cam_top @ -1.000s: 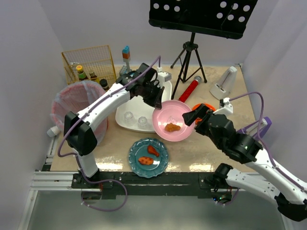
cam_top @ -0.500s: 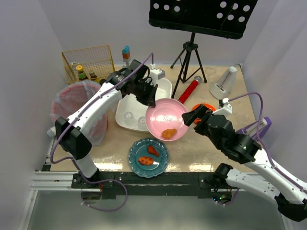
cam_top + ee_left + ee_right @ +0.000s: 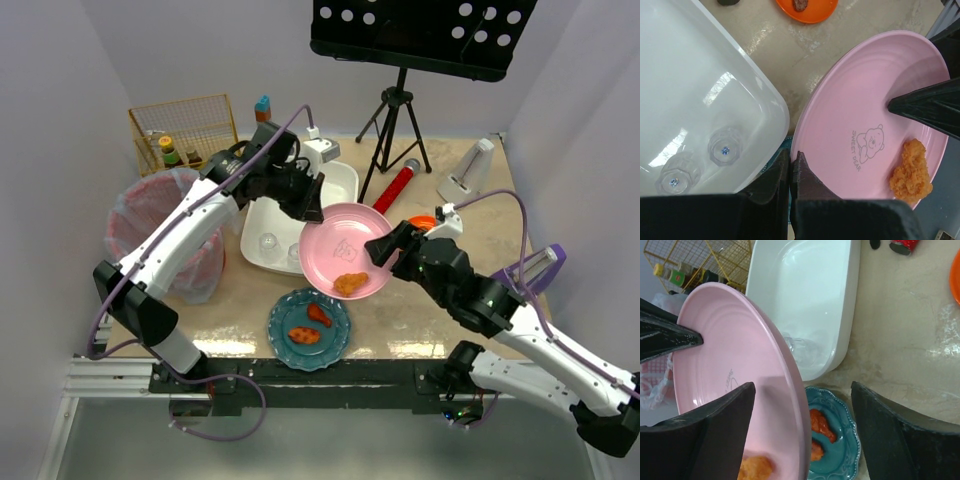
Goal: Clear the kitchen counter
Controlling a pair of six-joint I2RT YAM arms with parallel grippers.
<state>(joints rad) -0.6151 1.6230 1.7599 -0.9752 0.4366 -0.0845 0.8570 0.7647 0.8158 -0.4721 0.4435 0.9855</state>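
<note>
Leftward and upward is where the pink round plastic plate [image 3: 335, 240] has travelled in the last second. As it tilted, the crumbed orange nugget [image 3: 911, 172] slid down to its lower rim. My left gripper [image 3: 792, 161] is clamped on the plate's smooth, ringed rim and holds it off the surface, just beside the near right corner of the white glossy rectangular tub [image 3: 700, 75]. My right gripper [image 3: 802, 390] has come in on the opposite rim; its black wedge-shaped fingers [image 3: 720, 425] stand apart, one on each side of the rim, without pinching it. Two clear upturned glasses [image 3: 722, 148] sit in the tub. A teal scalloped plate [image 3: 276, 322] carrying two reddish glazed pieces [image 3: 318, 314] lies by the near edge of the mottled beige stone-look kitchen counter [image 3: 480, 215].
</note>
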